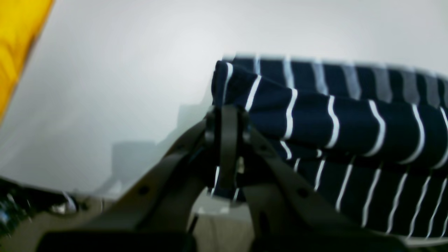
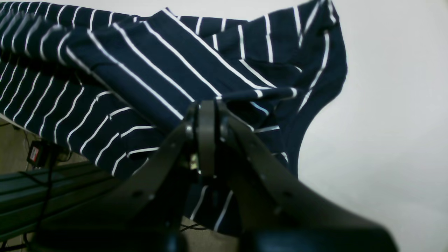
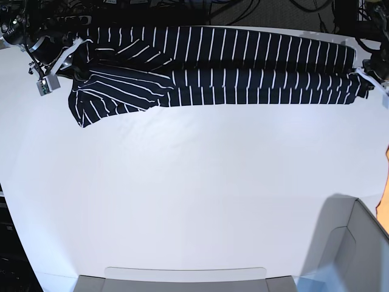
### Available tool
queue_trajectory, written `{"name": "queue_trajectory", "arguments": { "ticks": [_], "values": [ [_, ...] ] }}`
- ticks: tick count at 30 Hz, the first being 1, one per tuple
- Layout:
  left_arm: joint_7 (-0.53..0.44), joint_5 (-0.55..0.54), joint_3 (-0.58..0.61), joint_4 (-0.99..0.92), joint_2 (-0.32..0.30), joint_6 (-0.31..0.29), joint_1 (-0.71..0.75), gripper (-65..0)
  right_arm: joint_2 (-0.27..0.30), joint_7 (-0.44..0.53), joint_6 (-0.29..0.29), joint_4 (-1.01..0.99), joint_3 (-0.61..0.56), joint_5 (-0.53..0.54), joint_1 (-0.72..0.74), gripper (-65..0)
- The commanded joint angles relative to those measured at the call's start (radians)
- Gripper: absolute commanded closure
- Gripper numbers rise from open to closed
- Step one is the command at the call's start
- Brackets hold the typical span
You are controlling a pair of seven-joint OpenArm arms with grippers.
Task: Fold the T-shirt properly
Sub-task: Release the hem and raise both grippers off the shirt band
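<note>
both ends of the shirt pinched at the far edge of the desk

the t-shirt (image 3: 225, 67) lies stretched in a long dark band along the far edge of the white desk (image 3: 182, 194), with one flap spilling toward the camera at the base view's left end. the left end effector (image 1: 227, 147) is closed tight on a folded corner of the striped cloth, and a little fabric shows below the pinch. the right end effector (image 2: 206, 136) is likewise clamped shut on a bunched edge, with loose folds draped around and below it.

the cloth looks light, thin and limp: it sags between the two holds and creases wherever it is gathered, so it will not keep a shape by itself. it should slide easily over the smooth desk, though a pinch that catches only one layer could let the rest slip out. the safer holds appear to be hems and corners, where layers stack up. pulling the two ends evenly apart would probably keep the band flat; the loose flap near the right end effector seems likeliest to fold over crookedly.
</note>
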Motion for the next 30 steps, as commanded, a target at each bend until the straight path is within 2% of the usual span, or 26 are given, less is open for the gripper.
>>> {"name": "queue_trajectory", "arguments": {
  "ticks": [1,3,4,7,8,11,15,20,26,30],
  "values": [
    [-0.017,-0.001,-0.006,-0.001,-0.025,0.003,-0.005,0.0,0.013,0.018,0.004,0.015,0.009,0.015,-0.005,0.0],
    [-0.02,-0.001,-0.006,-0.024,-0.025,0.008,-0.004,0.0,0.013,0.017,0.004,0.015,0.009,0.015,-0.005,0.0],
    [-0.02,-0.001,-0.006,-0.031,-0.025,0.009,0.005,-2.2,0.013,0.017,0.004,0.015,0.009,0.015,-0.005,0.0],
    [-0.059,-0.003,-0.006,-0.002,-0.025,0.009,0.058,-19.4,0.013,0.017,0.004,0.015,0.008,0.015,-0.005,0.0],
    [-0.076,-0.003,-0.006,0.013,-0.025,0.008,0.082,-22.0,0.013,0.017,0.004,0.015,0.008,0.015,-0.004,-2.0],
    [-0.086,-0.006,-0.006,0.027,-0.025,0.008,0.117,-20.2,0.013,0.017,0.004,0.015,0.006,0.015,-0.001,-12.1],
    [-0.101,-0.007,-0.006,0.026,-0.025,0.011,0.12,-20.7,0.013,0.017,0.004,0.013,0.003,0.015,0.002,-17.7],
    [-0.116,-0.053,-0.006,-0.004,-0.025,0.011,0.111,-20.8,0.013,0.015,0.004,0.013,0.002,0.015,0.018,-18.3],
    [-0.115,-0.184,-0.003,-0.254,-0.088,0.009,0.03,-20.8,0.013,-0.023,0.004,0.012,0.002,0.015,0.041,-18.4],
    [-0.118,-0.225,0.075,-0.272,-0.128,0.008,0.001,-20.8,0.012,-0.046,0.004,0.01,0.002,0.018,0.068,-18.4]
  ]
}}
